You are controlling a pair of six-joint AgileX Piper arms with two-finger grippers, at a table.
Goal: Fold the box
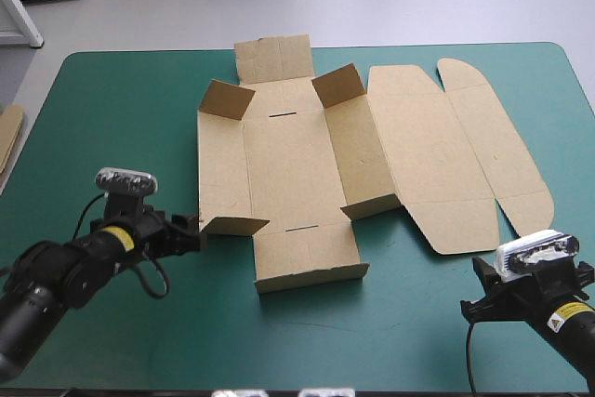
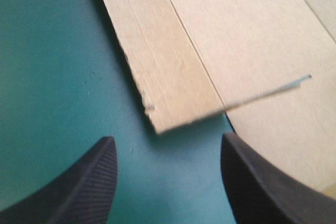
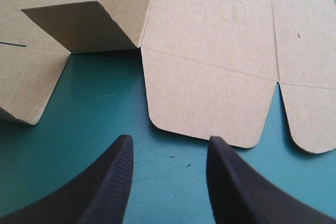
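The box (image 1: 297, 174), a cut sheet of brown board, lies opened out at the middle of the worktop (image 1: 112, 323) and reaches toward 12 o'clock in the high view. Its base is flat. Four small side flaps stand partly raised, two at the far end and two at the near end. The lid panel (image 1: 446, 155) lies flat toward 3 o'clock, with rounded tabs on its outer edge.

The left gripper (image 1: 191, 231) is held raised at 8 o'clock, right at the box's near-left corner. In its wrist view the black fingers (image 2: 94, 182) are spread apart and hold nothing. The corner of a lifted flap (image 2: 178, 93) is just ahead of the gap between them, with the teal-green cover (image 2: 52, 77) beneath.

The right gripper (image 1: 485, 284) is at 4 o'clock, a little off the lid's near edge. Its black fingers (image 3: 113, 182) are also released and empty. A round-cornered flap (image 3: 210, 103) lies flat just ahead of them.

A piece of spare board (image 1: 7, 137) shows at 9 o'clock, at the worktop's left edge and well apart from the box.
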